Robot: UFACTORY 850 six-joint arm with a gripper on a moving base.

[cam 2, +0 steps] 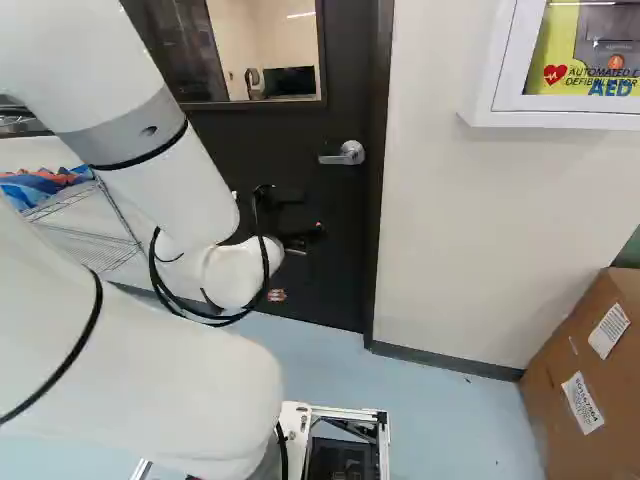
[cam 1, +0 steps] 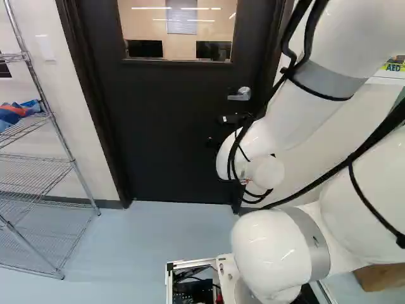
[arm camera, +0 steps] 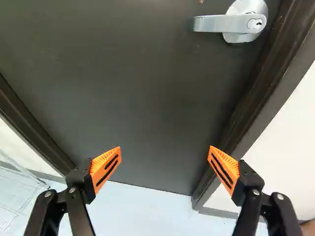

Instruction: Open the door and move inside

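While the door (cam 1: 171,126) stands closed, pincer (cam 2: 300,212) released — orange pads (arm camera: 102,164) wide apart, lever handle (arm camera: 216,23) ahead.

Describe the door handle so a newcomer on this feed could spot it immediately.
Ahead stands a black door with a window in its upper part. Below the window, near the door's edge closest to the white wall cabinet, sits the handle, a silvery lever on a round plate. Its bright metal and the keyhole at its pivot set it apart from the dark door.
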